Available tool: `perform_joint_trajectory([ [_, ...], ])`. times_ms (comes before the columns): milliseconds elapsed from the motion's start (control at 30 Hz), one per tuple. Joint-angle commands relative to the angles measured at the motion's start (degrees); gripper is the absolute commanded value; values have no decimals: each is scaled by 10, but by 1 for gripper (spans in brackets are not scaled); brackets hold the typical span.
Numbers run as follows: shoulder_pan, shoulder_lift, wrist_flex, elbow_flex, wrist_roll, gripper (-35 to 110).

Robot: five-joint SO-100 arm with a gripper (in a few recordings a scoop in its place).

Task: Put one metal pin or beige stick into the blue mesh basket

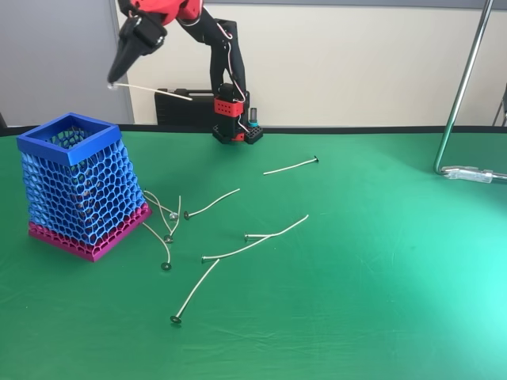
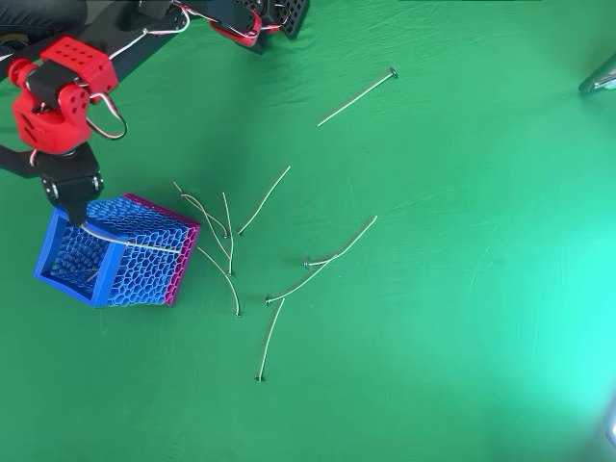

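Stick (image 1: 154,91): thin, pale, slightly bent; gripped at one end, carried in the air well above the worktop.
Stick axis: near level in the fixed view, running from the hand toward picture right; in the overhead view (image 2: 135,241) it lies across the basket's mesh side, free end toward picture right.
Hand (image 1: 116,75): black fingers pointing down, closed on the stick's end; no gap between them that I can make out.
Stick to hand: held end at the fingertips, the rest jutting sideways, not hanging down.
Basket (image 1: 69,141): blue mesh, square rim, magenta base, standing on the worktop at picture left.
Hand to basket: above the rim, clear of it; overhead view puts the hand (image 2: 75,214) at the rim's upper edge (image 2: 48,250).
Turning relation (judgement): the level stick overhangs the rim, so it needs tipping or shifting further over the opening before release.
Loose sticks (image 1: 214,202): several scattered on the worktop beside the basket.
Worktop (image 1: 380,277): green cloth.
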Motion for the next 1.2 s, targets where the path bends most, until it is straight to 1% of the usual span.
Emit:
perform_joint_trajectory([
  [0, 25, -34, -11, -88, 6, 1],
  [267, 88, -161, -11, -300, 25, 1],
  [400, 101, -207, -18, -351, 19, 1],
  [633, 84, -221, -63, -289, 14, 1],
  [900, 84, -246, -105, -274, 3, 1],
  [1000, 84, -252, -123, -276, 4, 5],
  [1167, 85, -274, -141, -306, 11, 15],
])
